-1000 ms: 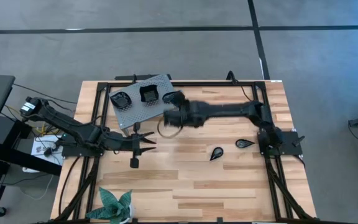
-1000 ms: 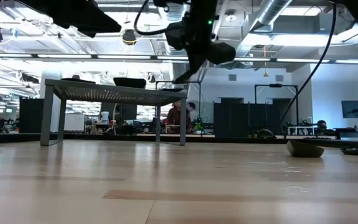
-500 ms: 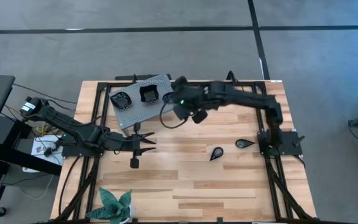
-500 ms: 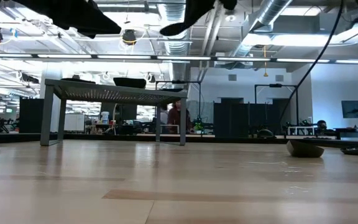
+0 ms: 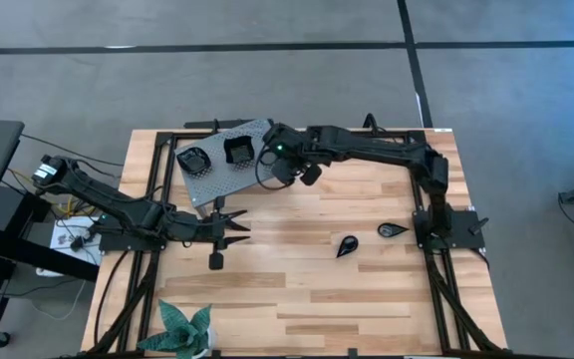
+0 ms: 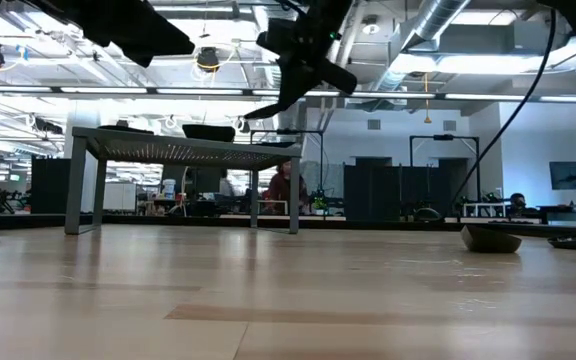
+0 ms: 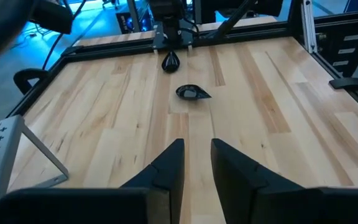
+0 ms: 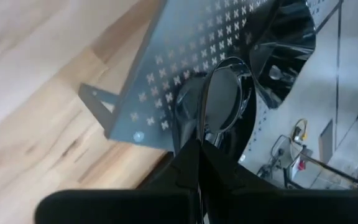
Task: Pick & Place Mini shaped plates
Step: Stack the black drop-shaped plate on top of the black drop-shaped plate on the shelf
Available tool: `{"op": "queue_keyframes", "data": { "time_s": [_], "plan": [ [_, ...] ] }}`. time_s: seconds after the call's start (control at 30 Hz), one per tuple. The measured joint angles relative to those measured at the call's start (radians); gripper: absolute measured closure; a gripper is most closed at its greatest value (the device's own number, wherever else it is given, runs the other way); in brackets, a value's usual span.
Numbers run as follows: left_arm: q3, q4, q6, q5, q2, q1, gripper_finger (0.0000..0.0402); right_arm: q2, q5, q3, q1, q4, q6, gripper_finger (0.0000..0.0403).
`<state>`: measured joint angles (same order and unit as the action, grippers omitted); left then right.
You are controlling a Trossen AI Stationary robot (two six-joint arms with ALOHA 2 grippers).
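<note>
My right gripper (image 5: 272,152) is over the right end of the grey perforated stand (image 5: 217,168), shut on a glossy black mini plate (image 8: 221,98). Three more black plates (image 5: 194,158) (image 5: 238,150) rest on the stand's top. Two teardrop plates (image 5: 347,245) (image 5: 392,230) lie flat on the table near the right arm's base. My left gripper (image 7: 194,163) hovers open near the table's left side, level, with nothing between its fingers. My right gripper pinches the plate's rim (image 8: 204,135) between its two fingers. The fingers slant down toward the stand from the table's right side. The plate sticks out beyond the fingertips, tilted, and hangs clear above the stand's top (image 6: 268,106).
A green leafy plant (image 5: 185,329) stands at the near left edge. A black frame rail (image 5: 347,133) runs along the far edge. Bare wood (image 5: 297,289) stretches across the middle and near side of the table.
My right arm has swung toward the table's far edge and left, rising and turning its wrist. It carried the plate from beside the stand's right end to above it. The gripper stayed shut on the plate.
</note>
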<state>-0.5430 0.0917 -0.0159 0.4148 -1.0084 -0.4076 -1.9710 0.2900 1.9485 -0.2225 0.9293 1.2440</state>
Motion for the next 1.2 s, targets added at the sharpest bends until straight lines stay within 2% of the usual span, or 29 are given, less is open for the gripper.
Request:
{"op": "queue_keyframes", "data": {
  "time_s": [0.13, 0.53, 0.97, 1.07, 1.2],
  "plan": [
    [0.000, 0.002, -0.002, 0.000, 0.000, 0.000, 0.0321, -0.001, -0.033, -0.020, -0.018, -0.008, 0.072, 0.0397],
    [0.000, 0.014, -0.005, 0.000, 0.000, 0.000, 0.0321, -0.039, -0.056, -0.022, -0.034, -0.023, 0.069, 0.0400],
    [0.000, 0.014, -0.005, 0.000, 0.000, 0.000, 0.0321, -0.049, -0.027, -0.023, -0.042, -0.040, 0.059, 0.0358],
    [0.000, 0.014, -0.004, 0.000, 0.000, 0.000, 0.0321, -0.049, -0.027, -0.023, -0.043, -0.044, 0.005, 0.0351],
    [0.000, 0.014, -0.003, 0.000, 0.000, 0.000, 0.0321, -0.049, -0.021, -0.023, -0.024, -0.040, -0.150, 0.0348]
  ]
}}
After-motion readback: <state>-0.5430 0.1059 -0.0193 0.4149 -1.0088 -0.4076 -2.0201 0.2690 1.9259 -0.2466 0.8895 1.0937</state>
